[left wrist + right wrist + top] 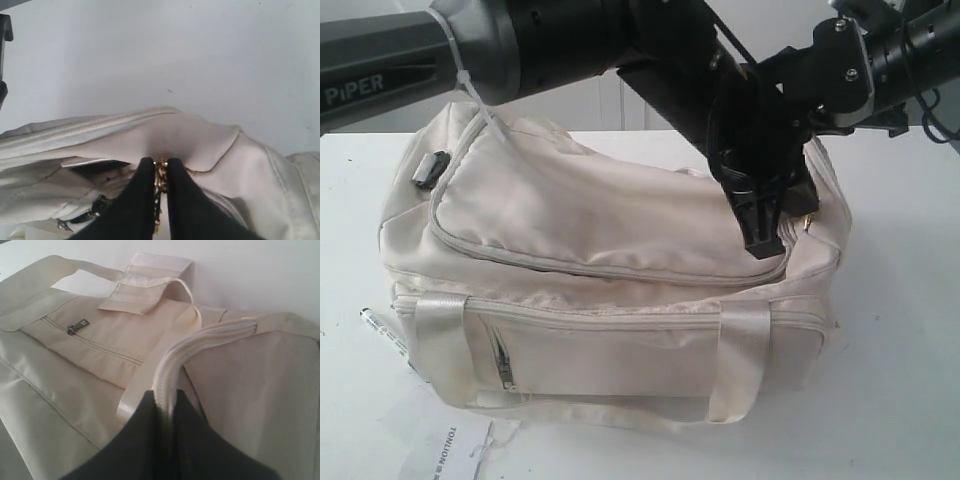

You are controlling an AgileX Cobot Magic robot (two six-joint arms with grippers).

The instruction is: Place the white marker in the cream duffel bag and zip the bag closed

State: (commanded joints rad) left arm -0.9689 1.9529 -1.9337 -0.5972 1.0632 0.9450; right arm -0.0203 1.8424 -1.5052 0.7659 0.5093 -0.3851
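Left gripper (161,161) pinched shut on the gold zip pull (161,177) at one end of the cream duffel bag (600,230), right gripper (165,395) clamped on a ribbed webbing strap (210,335). Soft and slack, the bag will likely sag unless braced, so we judge pull and strap the sound holds. Light, thin and apt to roll, the white marker (388,338) lies on the table (900,380) by the bag's front corner, best pinched mid-barrel.

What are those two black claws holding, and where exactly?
Both hold the cream duffel bag: the left jaws pinch its gold zipper pull, the right jaws pinch a ribbed cream strap.
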